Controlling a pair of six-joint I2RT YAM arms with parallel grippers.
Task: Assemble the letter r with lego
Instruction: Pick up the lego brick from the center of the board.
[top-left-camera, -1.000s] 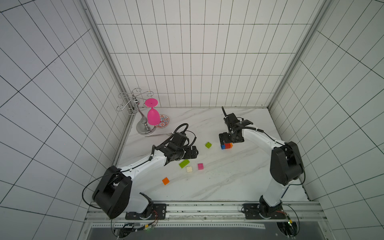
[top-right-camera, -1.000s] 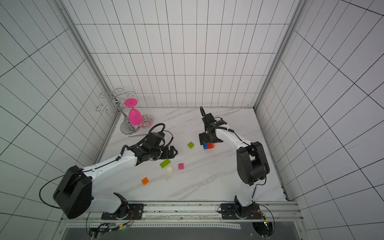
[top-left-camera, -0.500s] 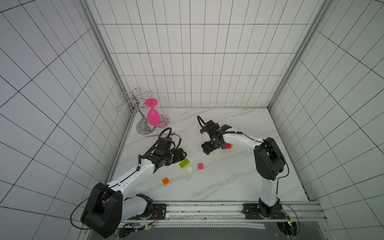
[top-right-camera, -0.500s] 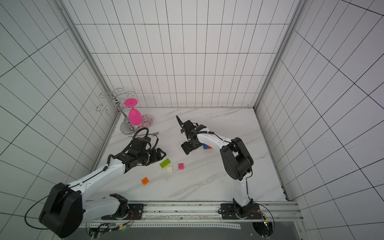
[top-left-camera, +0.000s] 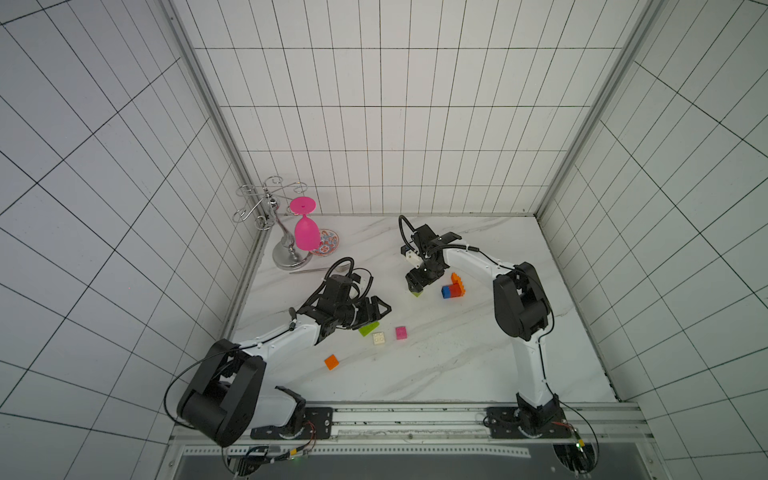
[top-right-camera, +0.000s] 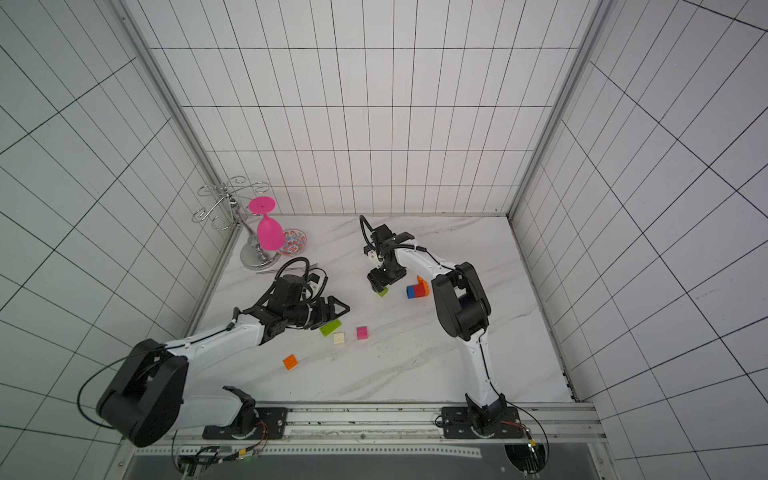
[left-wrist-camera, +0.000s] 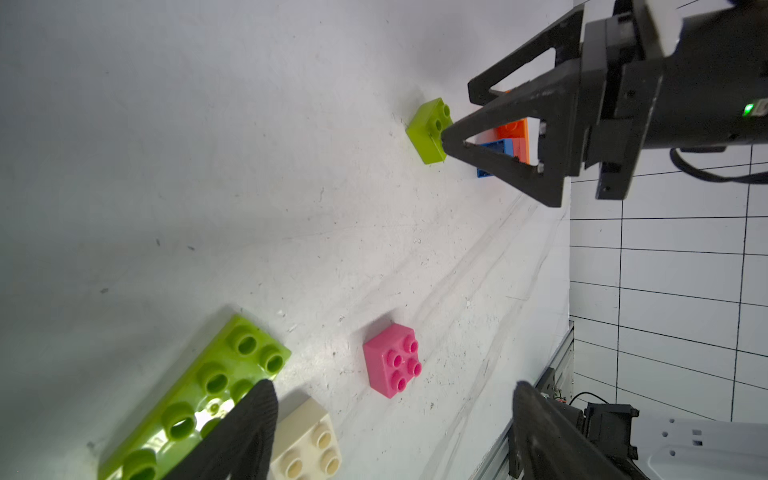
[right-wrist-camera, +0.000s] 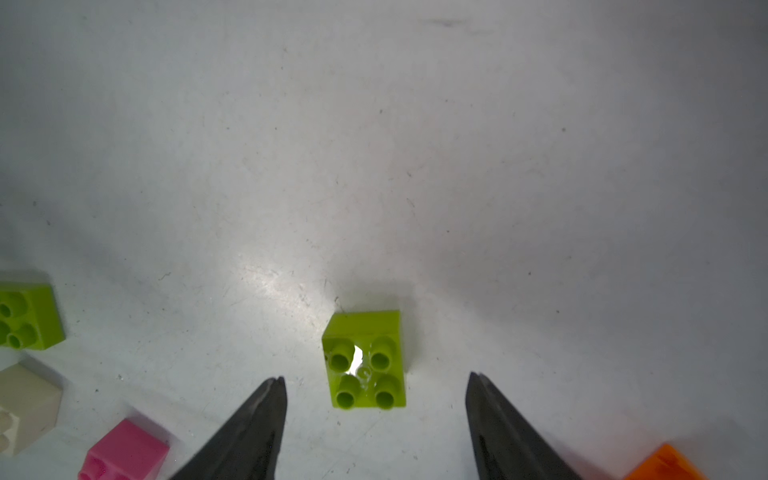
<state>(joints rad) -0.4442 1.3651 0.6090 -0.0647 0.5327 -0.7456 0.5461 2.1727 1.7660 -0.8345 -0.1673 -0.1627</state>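
Both top views: right gripper (top-left-camera: 415, 286) low over small lime brick (top-left-camera: 417, 293), just beside joined red-blue-orange stack (top-left-camera: 454, 287). Left gripper (top-left-camera: 372, 316) at long lime brick (top-left-camera: 368, 329); cream brick (top-left-camera: 378, 338), pink brick (top-left-camera: 401, 332) and orange brick (top-left-camera: 331, 362) loose nearby. Left wrist: jaws spread, one fingertip (left-wrist-camera: 253, 415) over long lime brick, nothing pinched. Right wrist: jaws spread, straddling small lime brick (right-wrist-camera: 365, 361), apart from it.

Your left gripper (left-wrist-camera: 392, 388) is holding its jaws wide, one overlapping the long lime brick (left-wrist-camera: 195, 399) and the cream brick (left-wrist-camera: 305, 444) beside it. The pink brick (left-wrist-camera: 392, 359) is lying on the bench (left-wrist-camera: 208, 166) nearby. Farther off, the right gripper (left-wrist-camera: 457, 116) is hanging at the small lime brick (left-wrist-camera: 428, 129), perhaps touching it, with the joined stack (left-wrist-camera: 496, 147) behind.
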